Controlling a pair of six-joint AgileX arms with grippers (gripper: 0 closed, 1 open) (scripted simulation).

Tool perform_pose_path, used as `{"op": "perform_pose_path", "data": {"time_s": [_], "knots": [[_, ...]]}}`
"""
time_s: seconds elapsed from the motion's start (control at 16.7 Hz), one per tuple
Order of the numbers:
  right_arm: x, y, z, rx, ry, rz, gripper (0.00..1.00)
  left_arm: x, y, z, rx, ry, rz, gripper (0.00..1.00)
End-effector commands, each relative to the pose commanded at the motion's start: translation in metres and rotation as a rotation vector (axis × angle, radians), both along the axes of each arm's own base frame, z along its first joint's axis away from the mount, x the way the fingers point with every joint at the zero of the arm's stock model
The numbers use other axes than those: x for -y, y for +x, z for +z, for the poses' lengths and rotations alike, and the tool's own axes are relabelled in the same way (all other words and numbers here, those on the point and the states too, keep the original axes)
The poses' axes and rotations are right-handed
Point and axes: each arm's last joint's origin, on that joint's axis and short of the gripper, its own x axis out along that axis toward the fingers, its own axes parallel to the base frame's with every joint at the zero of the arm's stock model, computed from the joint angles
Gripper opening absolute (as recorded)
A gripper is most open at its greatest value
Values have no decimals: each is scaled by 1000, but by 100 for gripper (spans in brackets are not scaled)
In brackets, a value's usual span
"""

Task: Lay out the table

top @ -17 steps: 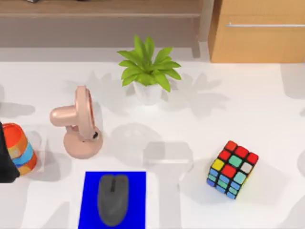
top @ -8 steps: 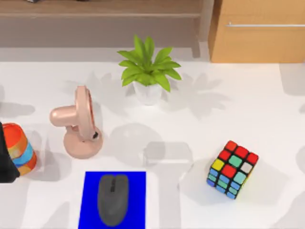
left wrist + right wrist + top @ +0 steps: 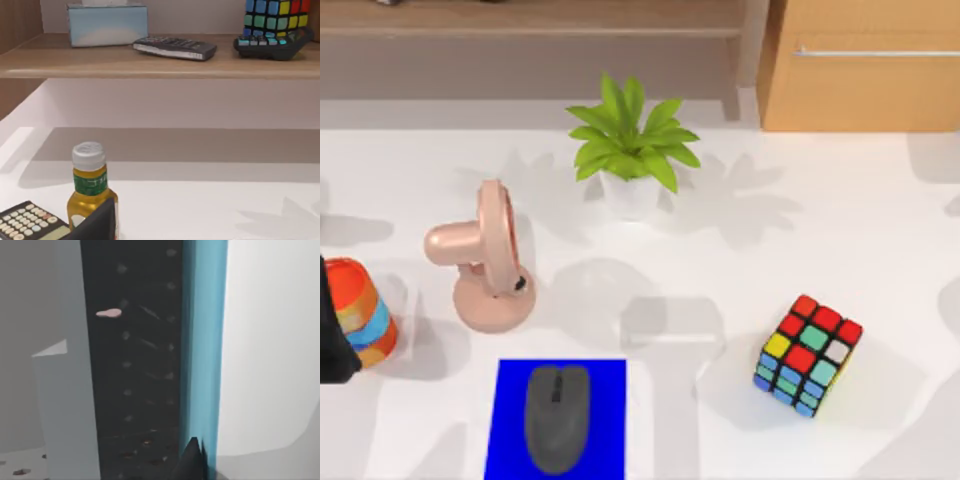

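A: Where is the table [image 3: 880, 230], and what sits on it?

B: The white table fills most of the top view, from just under the wooden furniture at the upper edge down to the bottom. A potted green plant [image 3: 632, 150] stands at upper centre. Left of centre is a pink desk fan [image 3: 485, 258] on a round base. At the far left edge stands a cup striped orange, blue and yellow [image 3: 362, 312], touching or just beside a dark arm part [image 3: 332, 335] at that edge.

A: And lower down?

B: A grey computer mouse [image 3: 557, 416] lies on a bright blue mat [image 3: 606, 420] at bottom centre-left. A colourful puzzle cube [image 3: 807, 354] sits tilted at lower right, well apart from the mat.

A: What about the left tool?

B: Whether it is spread or pressed together, I cannot tell. The left wrist view has a bottle of yellow liquid with a white cap [image 3: 90, 189], a calculator [image 3: 27, 222] beside it, and a wooden shelf [image 3: 150, 62] carrying a tissue box [image 3: 106, 23], a remote control [image 3: 175, 47] and another puzzle cube [image 3: 276, 25].

A: The right tool?

B: Cannot tell either; its wrist view shows a dark panel [image 3: 135, 365] with a blue edge.
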Motion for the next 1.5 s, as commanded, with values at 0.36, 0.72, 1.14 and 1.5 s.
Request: {"op": "perform_pose_path", "data": {"time_s": [0.36, 0.72, 1.14, 1.5], "knots": [[0, 0, 0, 0, 0, 0, 38, 0, 0, 0, 0, 0, 0, 100], [0, 0, 0, 0, 0, 0, 83, 0, 0, 0, 0, 0, 0, 100], [0, 0, 0, 0, 0, 0, 100, 0, 0, 0, 0, 0, 0, 100], [0, -3, 2, 5, 3, 0, 100, 0, 0, 0, 0, 0, 0, 100]]}}
